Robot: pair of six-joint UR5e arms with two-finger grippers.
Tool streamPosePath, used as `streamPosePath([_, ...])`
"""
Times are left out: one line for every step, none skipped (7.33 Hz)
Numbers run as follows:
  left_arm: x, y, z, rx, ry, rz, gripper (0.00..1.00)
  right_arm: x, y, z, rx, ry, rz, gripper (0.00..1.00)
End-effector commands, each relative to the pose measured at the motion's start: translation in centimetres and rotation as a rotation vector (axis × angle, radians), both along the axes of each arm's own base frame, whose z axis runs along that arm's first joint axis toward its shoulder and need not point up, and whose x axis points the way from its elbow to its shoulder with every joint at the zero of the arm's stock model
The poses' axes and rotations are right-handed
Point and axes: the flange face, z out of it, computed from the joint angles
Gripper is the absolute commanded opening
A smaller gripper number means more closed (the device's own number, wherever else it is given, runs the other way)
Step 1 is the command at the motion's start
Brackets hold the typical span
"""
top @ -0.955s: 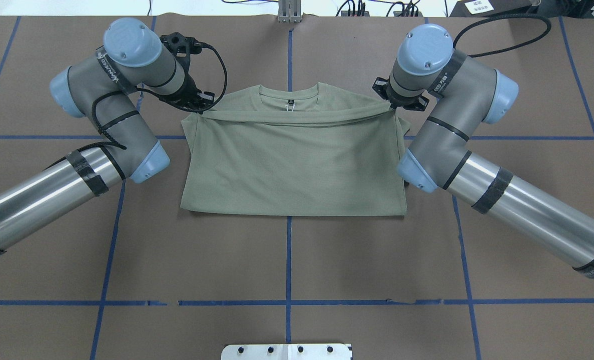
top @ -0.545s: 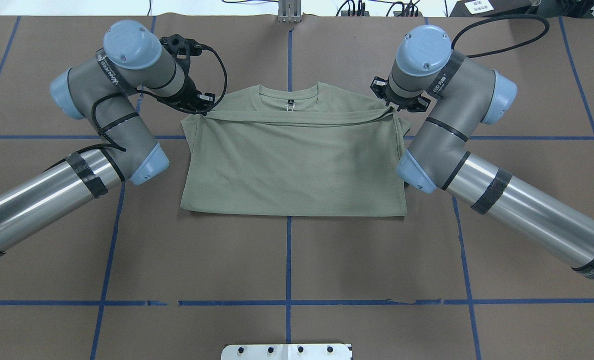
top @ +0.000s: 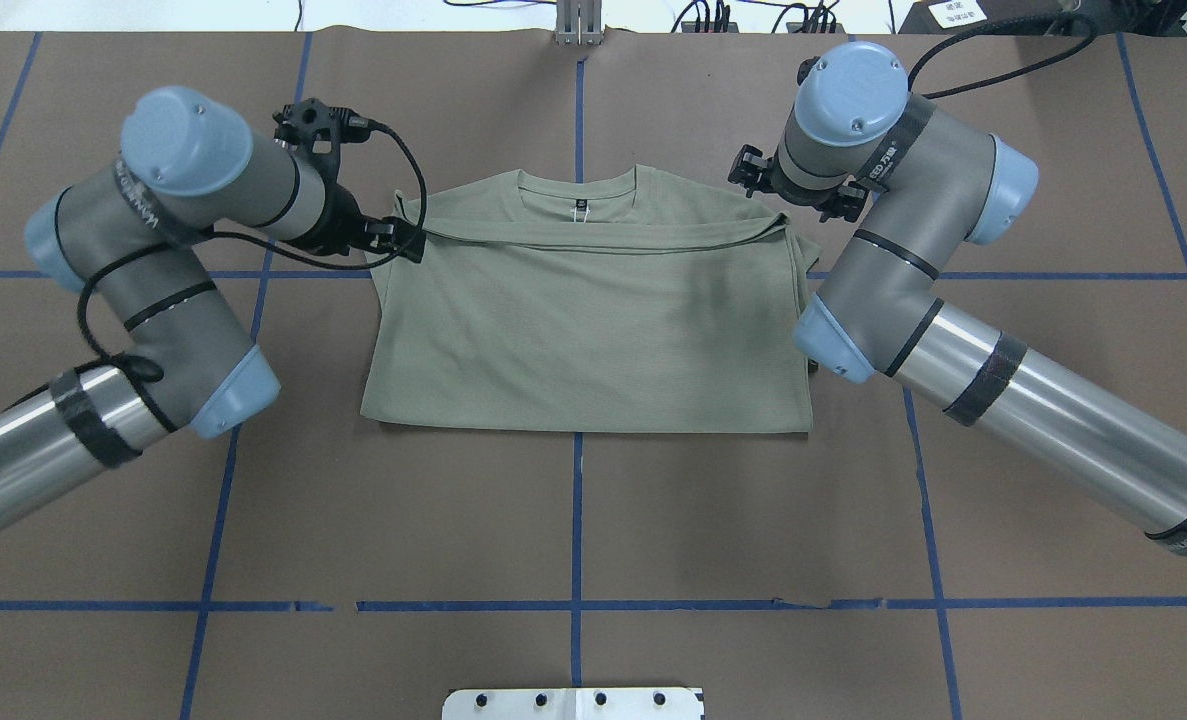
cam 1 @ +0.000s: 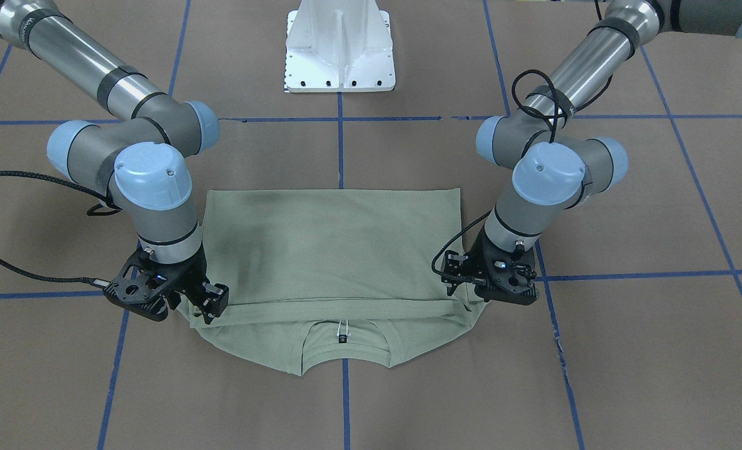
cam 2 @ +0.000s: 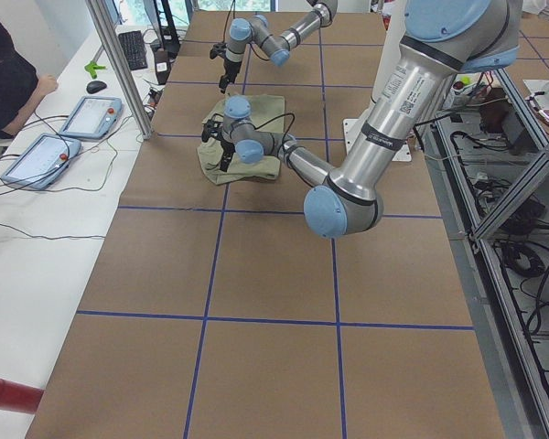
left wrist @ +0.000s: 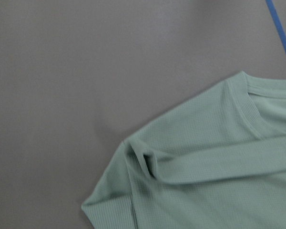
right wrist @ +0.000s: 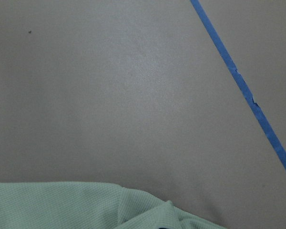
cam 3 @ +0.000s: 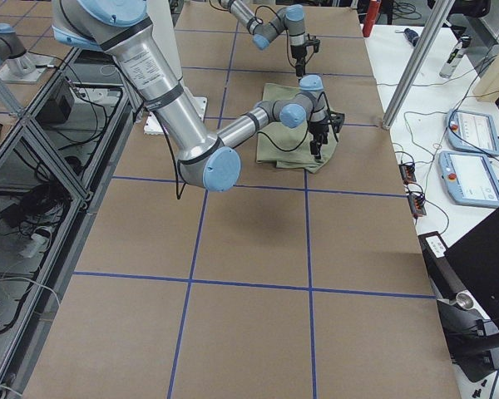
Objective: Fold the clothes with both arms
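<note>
The sage-green shirt [top: 593, 330] lies on the brown table, its lower half folded up over the chest so the hem runs just below the collar and black neck tag [top: 581, 206]. My left gripper [top: 411, 243] is rising from the hem's left end, open, fingers above the cloth. In the front-facing view it [cam 1: 474, 294] hovers at the same corner. My right gripper [cam 1: 211, 305] stands open over the other hem corner; from overhead its fingers show beside the wrist. Both wrist views show cloth [left wrist: 205, 181] [right wrist: 62, 205] lying loose, with no fingers on it.
The white pedestal base [cam 1: 339, 50] stands at the robot's side of the table. Blue tape lines [top: 577, 520] grid the brown cover. Beyond the far edge are control tablets [cam 2: 91, 114], a metal post [cam 2: 119, 64] and a seated person [cam 2: 9, 82].
The lifted, taut hem has been let down flat on the shirt. The left arm swung outward and its gripper rose from the hem's end. The right gripper opened at its corner.
</note>
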Motion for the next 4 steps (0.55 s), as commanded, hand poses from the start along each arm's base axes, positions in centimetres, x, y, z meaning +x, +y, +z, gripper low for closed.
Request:
streamPosePath([1.8, 8.8, -0.9, -0.068, 0.068, 0.018, 1.0, 0.0, 0.0, 0.1, 0.002, 0.0, -0.003, 1.0])
streamPosePath([3.1, 10.5, -0.6, -0.081, 0.063, 0.022, 1.0, 0.1, 0.1, 0.1, 0.002, 0.0, -0.003, 1.0])
streamPosePath([3.4, 11.3, 0.7, -0.092, 0.044, 0.032, 1.0, 0.1, 0.1, 0.2, 0.001, 0.002, -0.003, 1.0])
streamPosePath([3.3, 11.5, 1.8, -0.101, 0.028, 0.03, 1.0, 0.1, 0.1, 0.2, 0.001, 0.0, -0.001, 1.0])
